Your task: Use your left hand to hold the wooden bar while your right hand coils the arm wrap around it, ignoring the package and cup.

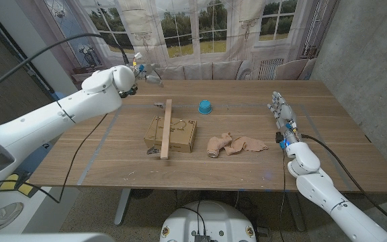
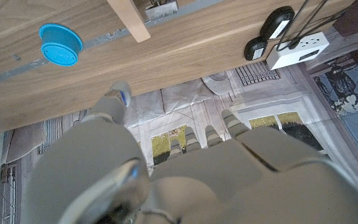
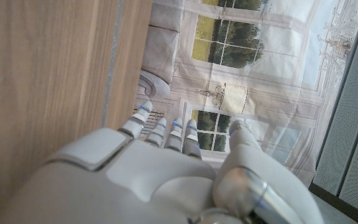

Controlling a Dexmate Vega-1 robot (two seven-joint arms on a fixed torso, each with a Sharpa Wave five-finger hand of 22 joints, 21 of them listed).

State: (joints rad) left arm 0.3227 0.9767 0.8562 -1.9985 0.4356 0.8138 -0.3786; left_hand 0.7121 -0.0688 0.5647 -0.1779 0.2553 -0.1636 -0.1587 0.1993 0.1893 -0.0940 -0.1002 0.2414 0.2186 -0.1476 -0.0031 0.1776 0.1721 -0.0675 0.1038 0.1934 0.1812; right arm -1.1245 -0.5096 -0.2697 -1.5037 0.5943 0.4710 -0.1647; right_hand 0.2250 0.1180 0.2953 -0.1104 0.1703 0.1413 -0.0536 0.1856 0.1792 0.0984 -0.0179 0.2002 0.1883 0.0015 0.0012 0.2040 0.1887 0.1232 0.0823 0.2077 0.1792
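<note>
In the middle of the table the wooden bar (image 1: pixel 166 129) lies across the package (image 1: pixel 171 134) — easy to reach; left hand (image 1: pixel 140 72) and right hand (image 1: pixel 281 111) hold nothing, fingers apart.

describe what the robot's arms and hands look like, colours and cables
Both arms are glossy white rounded shells with bulbous joints. A thin black cable trails off the left arm and another off the right arm. The right hand and left hand are pale grey, with small blue marks on the fingers.

Setting: staged test room, not a real home. Evidence: printed window-and-sofa backdrop (image 1: pixel 200 33) behind wooden table (image 1: pixel 328 114); grey wall panel (image 1: pixel 368 60); trailing cables (image 1: pixel 46 47).
</note>
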